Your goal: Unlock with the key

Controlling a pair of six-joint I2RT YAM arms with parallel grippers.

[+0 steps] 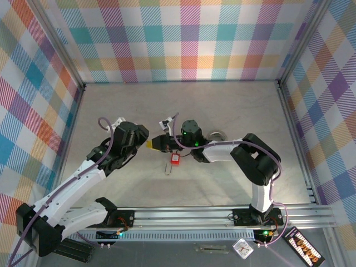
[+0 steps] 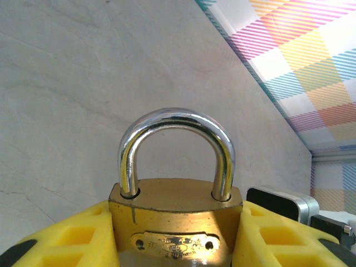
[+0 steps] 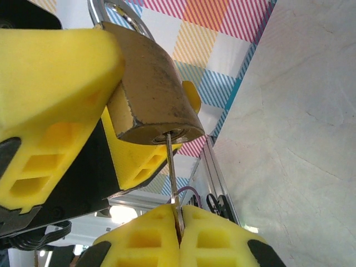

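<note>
- Surface (image 1: 222,105): pale grey, faintly marbled, matte. It is boxed in on three sides by walls (image 1: 189,39) covered in a pastel plaid.
- An aluminium rail (image 1: 194,214) runs along the near edge and carries both arm bases.
- A small round metal item (image 1: 217,135) sits on the surface just beside the right arm's wrist. It is too small to identify.
- A small red tag (image 1: 175,160) with a thin metal piece below it shows just under the two claws in the top view. I cannot tell whether it lies on the surface or hangs.
- Padlock (image 2: 175,222): brass body, held up off the surface near the middle of the work area. The chrome shackle (image 2: 175,119) points away from the left wrist, with both legs seated in the body.
- Left claw (image 1: 141,134): its yellow fingers (image 2: 72,239) are closed against the two sides of the padlock body and hold it.
- Key (image 3: 172,172): a thin metal blade that runs straight from the right claw up to the padlock's base, with its tip at the keyway.
- Right claw (image 3: 181,222): the pads are pressed together, nearly no gap between them, pinching the key at its near end.
- The two claws meet tip to tip in the top view, left of the right arm's elbow.
</note>
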